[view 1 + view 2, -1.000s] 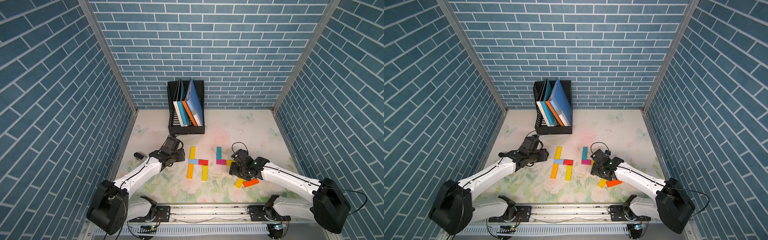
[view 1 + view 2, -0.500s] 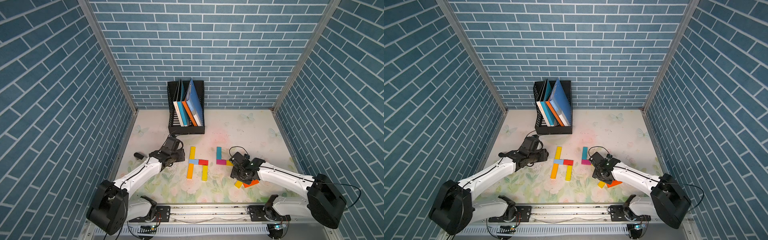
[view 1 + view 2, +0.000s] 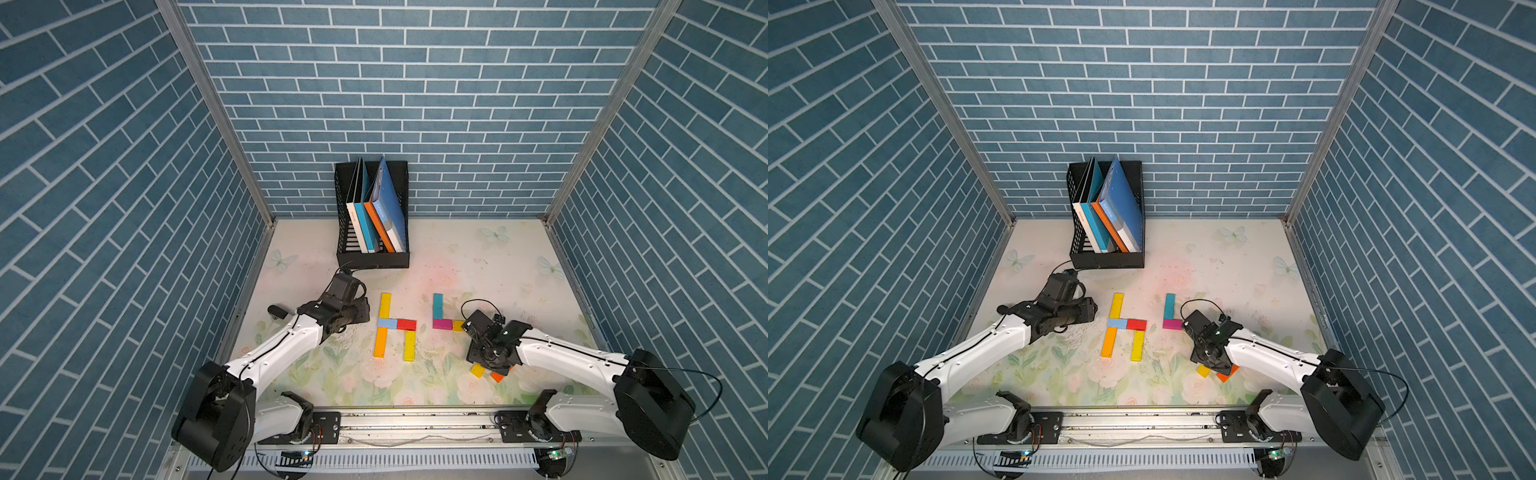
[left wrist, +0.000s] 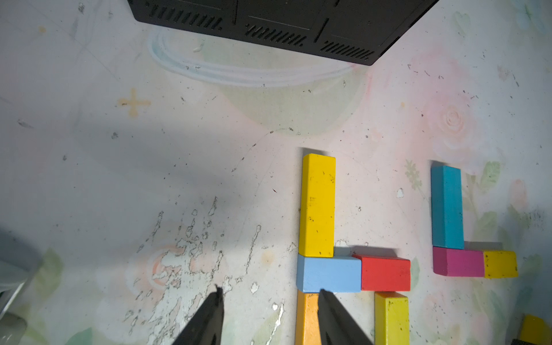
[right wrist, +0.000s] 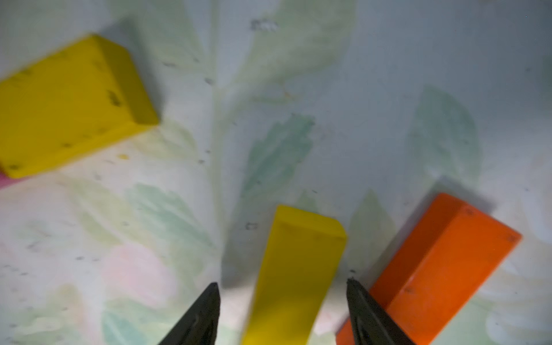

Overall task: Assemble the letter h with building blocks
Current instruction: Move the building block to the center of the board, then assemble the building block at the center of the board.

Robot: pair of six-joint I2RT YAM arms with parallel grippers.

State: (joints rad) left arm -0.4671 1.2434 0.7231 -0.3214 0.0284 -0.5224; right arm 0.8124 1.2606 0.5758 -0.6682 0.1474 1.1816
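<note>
In both top views the letter h lies flat mid-worktop, unmoved since a second ago. My left end effector has stayed just beside its stem. My right end effector has swung toward the front edge and now covers most of the loose yellow block and loose orange block.

Left wrist view: the fingers are parted over bare worktop, gripping nothing.

Right wrist view: the right end effector is released and straddles the loose yellow block, with a gap on either side. The loose orange block lies just beside it.
</note>
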